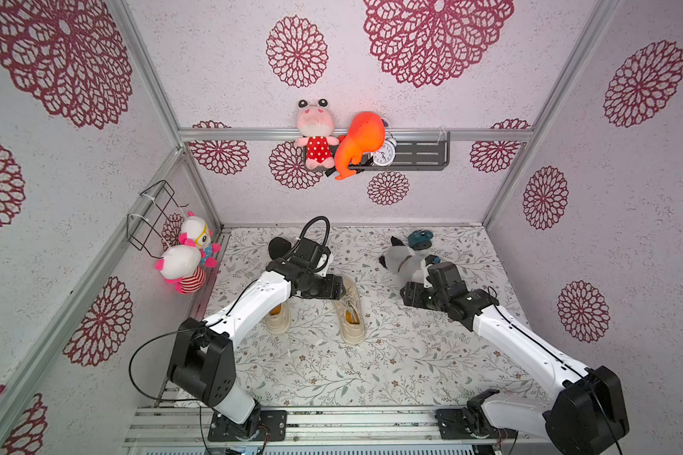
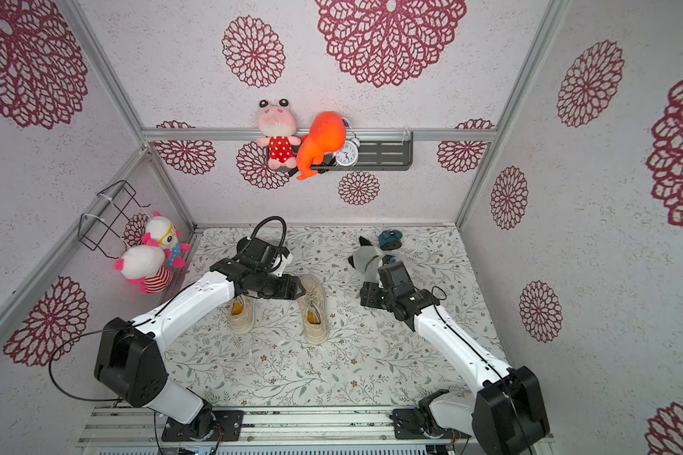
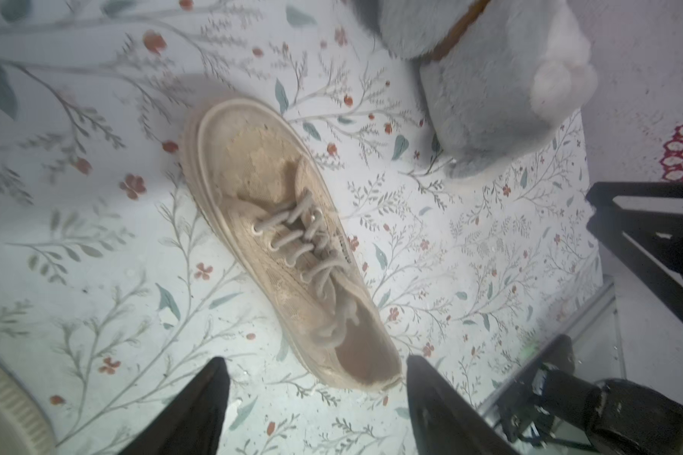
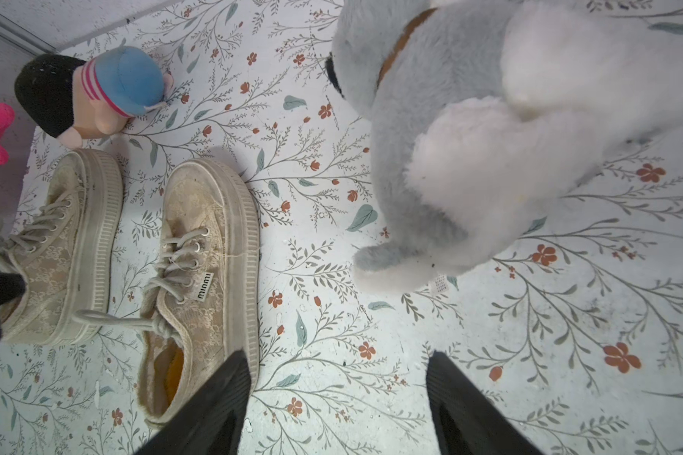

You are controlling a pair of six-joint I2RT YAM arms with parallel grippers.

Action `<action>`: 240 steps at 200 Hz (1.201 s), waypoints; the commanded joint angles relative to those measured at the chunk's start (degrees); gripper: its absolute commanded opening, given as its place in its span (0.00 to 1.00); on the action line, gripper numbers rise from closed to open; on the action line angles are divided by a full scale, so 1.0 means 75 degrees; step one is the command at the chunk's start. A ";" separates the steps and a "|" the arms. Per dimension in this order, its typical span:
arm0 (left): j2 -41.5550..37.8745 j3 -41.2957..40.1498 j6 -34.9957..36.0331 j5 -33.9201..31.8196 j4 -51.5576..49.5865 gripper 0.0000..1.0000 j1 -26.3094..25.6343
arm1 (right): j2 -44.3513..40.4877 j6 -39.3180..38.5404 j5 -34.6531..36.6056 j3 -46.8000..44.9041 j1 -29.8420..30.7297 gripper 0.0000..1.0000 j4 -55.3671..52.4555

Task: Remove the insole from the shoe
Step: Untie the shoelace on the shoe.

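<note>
Two beige lace-up shoes stand side by side on the floral mat. A yellow insole [image 1: 353,317] lies inside the right shoe [image 1: 349,311], also seen in the right wrist view as the insole [image 4: 174,374] in that shoe [image 4: 206,275]. The left shoe [image 1: 277,319] is partly under my left arm and shows its own yellow insole [image 2: 236,309]. My left gripper [image 3: 314,359] hangs open and empty above the right shoe [image 3: 284,244], near its heel. My right gripper [image 4: 338,354] is open and empty over bare mat, just right of that shoe.
A grey and white plush dog [image 1: 401,262] sits at the back right, close to my right wrist, with a teal object [image 1: 420,238] behind it. A small doll with black hair [image 4: 75,94] lies behind the shoes. Plush toys hang on the left wall [image 1: 186,260].
</note>
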 commanded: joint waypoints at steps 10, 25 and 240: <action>0.0161 -0.0127 -0.0433 0.0900 0.0149 0.72 -0.0148 | -0.0164 0.0153 -0.0482 -0.0028 0.0043 0.73 0.0252; 0.0364 -0.0136 -0.0549 0.0826 0.0279 0.70 -0.0199 | -0.0187 0.0225 -0.0725 -0.0104 0.0067 0.73 0.0290; 0.0306 -0.1732 -0.4527 0.1754 0.3685 0.00 0.0547 | 0.0614 -0.1953 -0.0937 0.0160 0.1964 0.49 0.1285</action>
